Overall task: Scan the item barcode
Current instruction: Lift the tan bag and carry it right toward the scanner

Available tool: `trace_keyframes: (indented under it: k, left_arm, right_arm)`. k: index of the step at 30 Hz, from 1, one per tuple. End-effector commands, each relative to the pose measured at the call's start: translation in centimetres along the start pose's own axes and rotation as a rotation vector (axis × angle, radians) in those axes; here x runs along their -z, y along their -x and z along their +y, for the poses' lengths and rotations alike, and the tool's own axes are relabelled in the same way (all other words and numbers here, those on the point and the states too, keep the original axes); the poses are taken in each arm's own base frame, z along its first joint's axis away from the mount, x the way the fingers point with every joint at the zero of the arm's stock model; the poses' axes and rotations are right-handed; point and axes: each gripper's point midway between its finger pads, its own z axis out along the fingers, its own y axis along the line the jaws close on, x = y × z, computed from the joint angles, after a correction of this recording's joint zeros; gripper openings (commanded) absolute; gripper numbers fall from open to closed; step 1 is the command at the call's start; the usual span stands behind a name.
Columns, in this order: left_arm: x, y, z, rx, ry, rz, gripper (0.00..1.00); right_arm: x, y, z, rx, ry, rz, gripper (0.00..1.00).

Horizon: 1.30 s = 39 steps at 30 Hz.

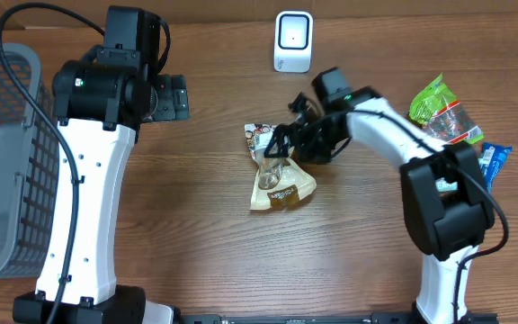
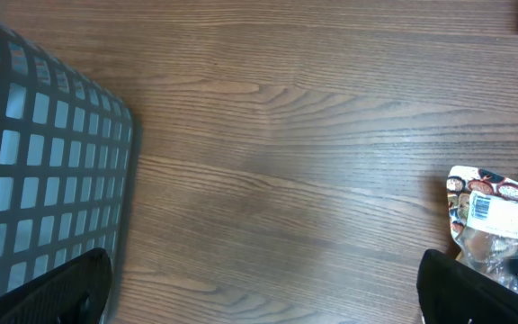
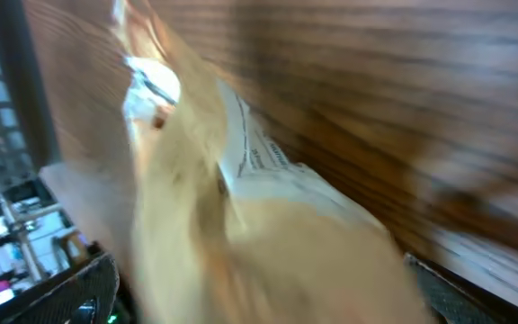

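Note:
The item, a tan snack bag (image 1: 281,184) with a printed top, lies flat in the middle of the table. Its white barcode label (image 2: 493,209) faces up at the right edge of the left wrist view. My right gripper (image 1: 281,144) reaches in from the right and sits over the bag's top end. In the blurred right wrist view the bag (image 3: 268,225) fills the space between the wide-open jaws of my right gripper (image 3: 268,292). My left gripper (image 1: 174,97) is open over bare wood at the back left, nothing between its fingers (image 2: 52,292). The white scanner (image 1: 293,40) stands at the back centre.
A grey mesh basket (image 1: 3,153) stands at the left edge, its wall (image 2: 43,162) close to my left gripper. A green snack bag (image 1: 439,108) and a blue packet (image 1: 495,162) lie at the right, beside my right arm.

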Motion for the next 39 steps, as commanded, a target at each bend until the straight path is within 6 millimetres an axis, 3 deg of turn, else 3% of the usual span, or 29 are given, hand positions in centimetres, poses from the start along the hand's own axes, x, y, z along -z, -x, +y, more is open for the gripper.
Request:
trace_keyframes:
  k: [1,3,5,10,14,16,21,22,23,26,31,35,39]
  left_arm:
    - [1.1,0.5,0.6,-0.001,0.004,-0.036,1.00]
    - [1.1,0.5,0.6,-0.001,0.004,-0.036,1.00]
    - [1.1,0.5,0.6,-0.001,0.004,-0.036,1.00]
    - [1.1,0.5,0.6,-0.001,0.004,-0.036,0.99]
    - [1.1,0.5,0.6,-0.001,0.004,-0.036,1.00]
    - [1.1,0.5,0.6,-0.001,0.004,-0.036,1.00]
    - [1.1,0.5,0.6,-0.001,0.004,-0.036,1.00]
    - [1.1,0.5,0.6,-0.001,0.004,-0.036,1.00]
    - [1.1,0.5,0.6,-0.001,0.004,-0.036,1.00]
    - [1.1,0.5,0.6,-0.001,0.004,-0.036,1.00]
    - [1.1,0.5,0.6,-0.001,0.004,-0.036,1.00]
    - [1.1,0.5,0.6,-0.001,0.004,-0.036,1.00]
    - [1.1,0.5,0.6,-0.001,0.004,-0.036,1.00]
  right_arm:
    - [-1.3,-1.1,-0.1,-0.031,-0.080,-0.010,1.00]
    - [-2.1,-1.6,-0.8,-0.046,-0.128,-0.012,0.97]
    - [-2.4,-2.0,-1.4,-0.069,-0.170,-0.014,0.87]
    - [-2.5,-2.1,-1.6,-0.082,-0.174,-0.014,0.39]
    - [-2.5,-2.0,-1.5,-0.078,-0.168,-0.018,0.29]
    - [-2.5,-1.9,-1.5,-0.077,-0.166,-0.020,0.30]
    - [-1.8,-1.2,-1.4,-0.066,-0.124,-0.031,0.46]
    - [-1.4,-1.0,-1.1,-0.062,-0.089,-0.025,0.56]
    - [-1.0,-1.0,-0.6,-0.058,-0.040,-0.016,0.74]
    - [1.0,-1.2,1.0,-0.091,0.100,0.027,0.94]
    - [2.0,-2.8,0.4,-0.175,0.085,0.082,0.98]
    - [0.5,-4.5,0.2,-0.197,0.025,0.128,0.98]
    - [-1.6,-4.7,0.4,-0.217,-0.022,0.104,1.00]
